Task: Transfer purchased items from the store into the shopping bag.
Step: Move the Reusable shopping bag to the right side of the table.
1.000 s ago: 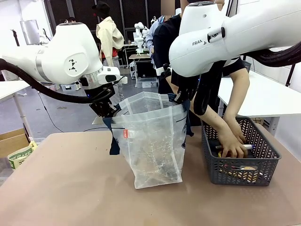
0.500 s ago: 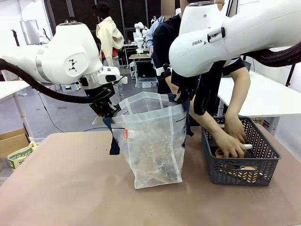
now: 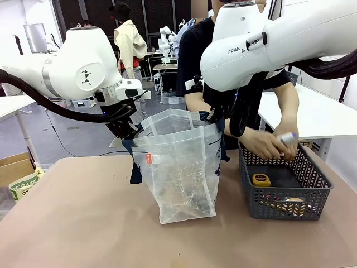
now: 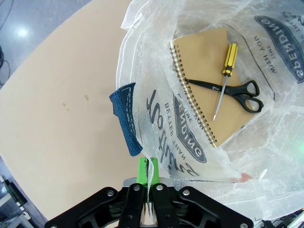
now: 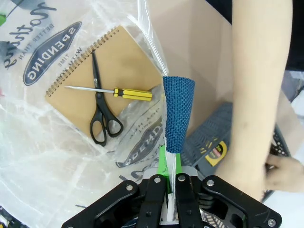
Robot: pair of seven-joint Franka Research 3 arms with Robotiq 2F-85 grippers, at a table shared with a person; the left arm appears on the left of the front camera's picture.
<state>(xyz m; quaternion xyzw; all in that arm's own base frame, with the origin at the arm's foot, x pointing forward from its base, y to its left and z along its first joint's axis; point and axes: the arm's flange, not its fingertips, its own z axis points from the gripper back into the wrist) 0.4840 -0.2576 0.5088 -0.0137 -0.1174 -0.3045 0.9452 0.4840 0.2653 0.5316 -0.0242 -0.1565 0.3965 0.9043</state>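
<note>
Hands (image 3: pixel 272 146) of the person have come up out of the grey basket (image 3: pixel 279 207). A moment ago they were down among its contents. Now they sit above its rim, and one holds a small white, pen-like thing (image 3: pixel 288 137) whose exact kind I cannot make out. That reads as the next purchase picked and on its way to the bag (image 3: pixel 181 167). The bag stands upright on the worktop (image 3: pixel 78 223) just left of the basket, unmoved.

The left tool (image 4: pixel 147 167) is closed tight on the bag's thin rim, beside one blue strap (image 4: pixel 126 116). The right tool (image 5: pixel 167 164) is clamped the same way where the other strap (image 5: pixel 176 111) meets the opposite rim, so together they hold the mouth stretched wide.

Inside the bag lie a spiral notebook (image 4: pixel 204 52), with black scissors (image 4: pixel 213 86) and a yellow-handled screwdriver (image 4: pixel 230 58) on top of it. A yellow tape measure (image 3: pixel 260 179) remains in the basket with a few other items, so the transfer looks only partly done. The arms probably need only to keep the opening steady.
</note>
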